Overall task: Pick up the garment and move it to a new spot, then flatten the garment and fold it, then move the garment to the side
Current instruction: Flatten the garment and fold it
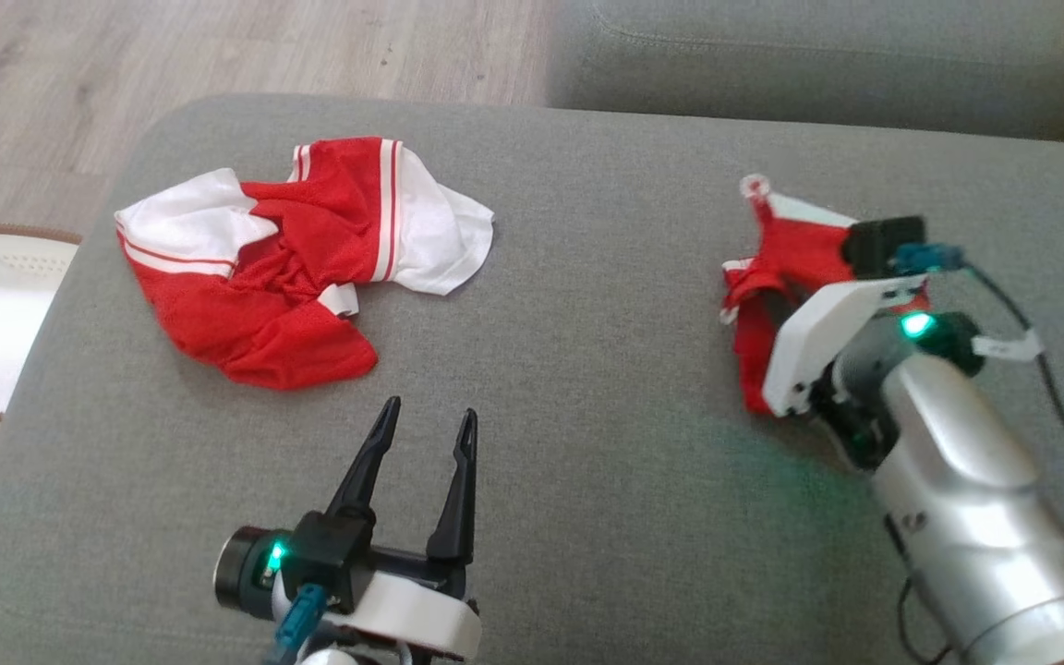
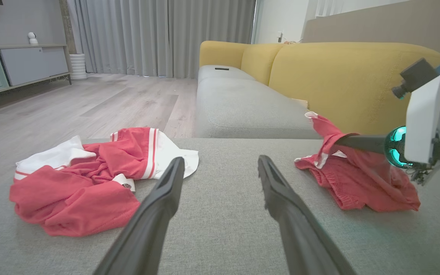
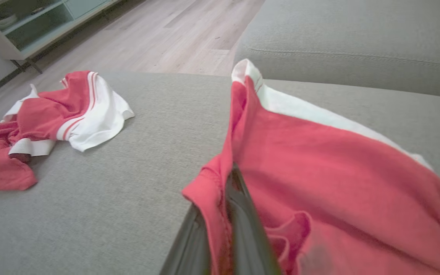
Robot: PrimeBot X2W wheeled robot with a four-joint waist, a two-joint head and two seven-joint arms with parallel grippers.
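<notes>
The right gripper (image 3: 232, 179) pinches just one hem of the small red-and-white cloth garment (image 3: 319, 160); lifted, the cloth could slip free. The left gripper (image 1: 428, 417) stands spread, empty.

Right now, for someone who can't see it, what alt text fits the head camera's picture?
The right gripper is shut on a small red garment on a grey cushion. A larger crumpled red-and-white garment lies at left, beyond the open left gripper.
</notes>
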